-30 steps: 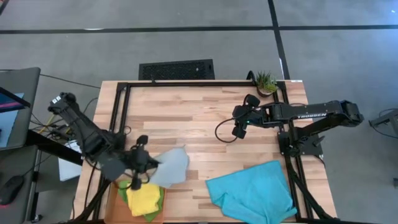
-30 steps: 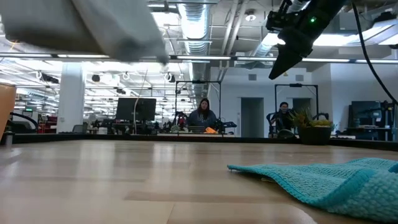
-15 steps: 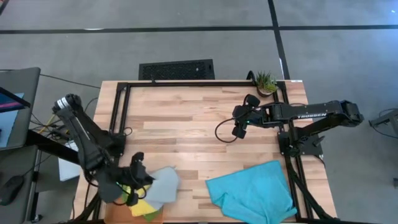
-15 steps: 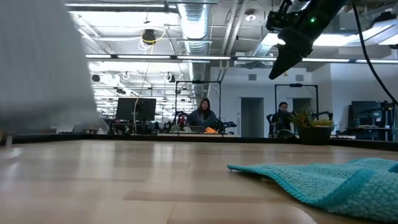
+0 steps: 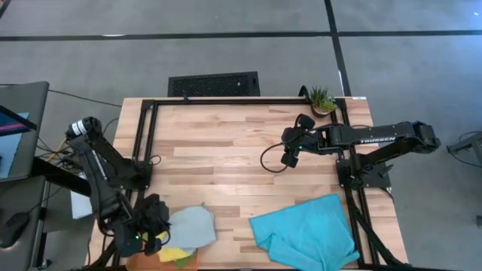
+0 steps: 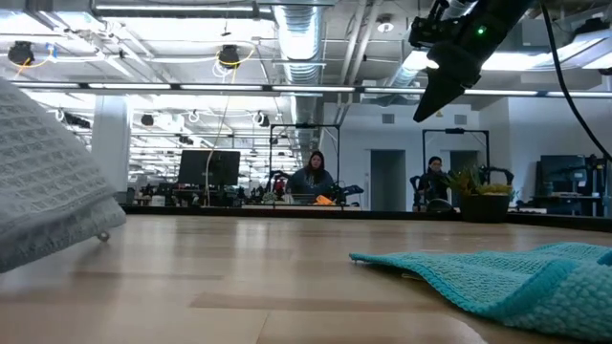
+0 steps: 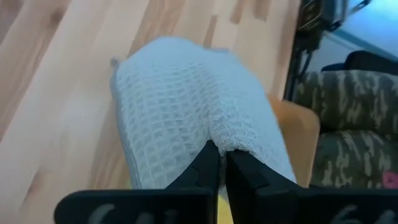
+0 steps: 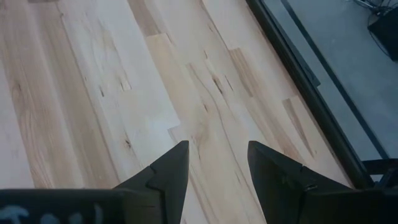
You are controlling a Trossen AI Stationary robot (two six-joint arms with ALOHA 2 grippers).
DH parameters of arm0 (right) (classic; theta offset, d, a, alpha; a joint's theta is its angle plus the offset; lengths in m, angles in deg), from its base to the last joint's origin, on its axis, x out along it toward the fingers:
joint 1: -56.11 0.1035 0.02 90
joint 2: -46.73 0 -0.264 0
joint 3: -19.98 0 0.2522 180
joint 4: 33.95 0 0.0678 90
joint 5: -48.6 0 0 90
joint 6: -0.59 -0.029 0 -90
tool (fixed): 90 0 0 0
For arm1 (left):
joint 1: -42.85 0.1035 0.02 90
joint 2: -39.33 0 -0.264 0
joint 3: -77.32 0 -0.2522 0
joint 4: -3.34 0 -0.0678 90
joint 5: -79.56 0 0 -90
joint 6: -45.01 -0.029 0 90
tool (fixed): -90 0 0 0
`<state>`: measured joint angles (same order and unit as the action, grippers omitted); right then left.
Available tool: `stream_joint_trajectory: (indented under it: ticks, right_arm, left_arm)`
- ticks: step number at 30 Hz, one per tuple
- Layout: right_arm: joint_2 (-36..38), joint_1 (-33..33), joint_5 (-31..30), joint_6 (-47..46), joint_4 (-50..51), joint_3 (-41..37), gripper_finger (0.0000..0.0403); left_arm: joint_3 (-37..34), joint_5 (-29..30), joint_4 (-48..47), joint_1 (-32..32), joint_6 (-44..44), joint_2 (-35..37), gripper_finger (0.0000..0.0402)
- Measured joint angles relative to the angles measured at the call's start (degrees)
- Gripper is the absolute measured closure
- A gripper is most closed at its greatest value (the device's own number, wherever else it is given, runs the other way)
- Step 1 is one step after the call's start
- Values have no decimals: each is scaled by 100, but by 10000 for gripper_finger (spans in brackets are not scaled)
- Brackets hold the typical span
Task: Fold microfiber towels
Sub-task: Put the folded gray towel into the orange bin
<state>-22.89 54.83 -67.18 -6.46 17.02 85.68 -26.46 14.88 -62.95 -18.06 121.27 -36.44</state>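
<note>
Pinching a bunched fold of the light grey towel (image 7: 186, 118), the left gripper (image 5: 151, 229) sits clamped at lower left of the high view, the cloth draped over the yellow towel (image 5: 172, 254) and orange tray (image 7: 298, 127). Waffle-textured, soft and light, it looks best gripped at corners. The turquoise towel (image 5: 305, 233) lies rumpled at lower right; the right gripper (image 5: 289, 154) hovers spread, holding nothing.
</note>
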Motion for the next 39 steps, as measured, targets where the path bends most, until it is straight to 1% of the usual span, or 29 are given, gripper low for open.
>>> stream_joint_trajectory:
  ticks: [5, 7, 11, 15, 18, 26, 29, 33, 39]
  right_arm:
    - [0, 0, -2, 0, 0, 0, 214]
    - [0, 0, -2, 0, 0, 0, 214]
    - [0, 0, -2, -2, -2, 0, 214]
    - [0, 0, -4, -2, -18, 0, 214]
    - [0, 0, -7, -2, -24, 0, 214]
    - [1, -1, -149, 2, -22, 0, 214]
    - [0, 1, -105, 5, -22, 0, 214]
    - [0, 71, 489, 130, -120, 0, 214]
    - [1, 289, 1534, 509, -676, 0, 214]
  left_arm:
    - [37, -88, -147, -134, 228, 66, 401]
    - [231, -44, -275, -178, 243, 78, 401]
    - [753, 343, -687, -348, 201, 78, 401]
    - [985, 349, -631, -494, 415, 87, 401]
    - [945, 49, -626, -559, 824, 39, 401]
    - [933, -1360, -889, -612, 1591, -542, 401]
    - [932, -1632, -896, -626, 1789, -738, 401]
    - [931, -1752, -892, -703, 1961, -962, 400]
    - [931, -1755, -893, -789, 2100, -1181, 393]
